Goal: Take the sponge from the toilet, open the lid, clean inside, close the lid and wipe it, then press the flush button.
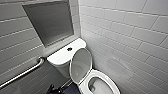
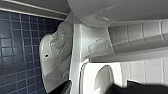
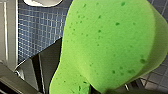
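Note:
The white toilet [image 1: 100, 82] stands in the corner with its lid [image 1: 80, 65] raised against the tank [image 1: 62, 56], and the bowl is open to view. On the tank top sits the dark round flush button [image 1: 69, 49]. The bright green sponge [image 3: 110, 45] looms large in the right wrist view, and my right gripper [image 3: 100, 88] is shut on its lower end above the blue tiled floor [image 3: 40, 30]. My left gripper [image 2: 140, 88] is open and low beside the toilet's pedestal [image 2: 75, 50], holding nothing.
A metal grab bar [image 1: 23, 72] runs along the left tiled wall. A framed grey panel hangs above the tank. The right tiled wall [image 1: 130, 45] stands close to the bowl. A dark shape [image 1: 53, 89] lies at the toilet's base.

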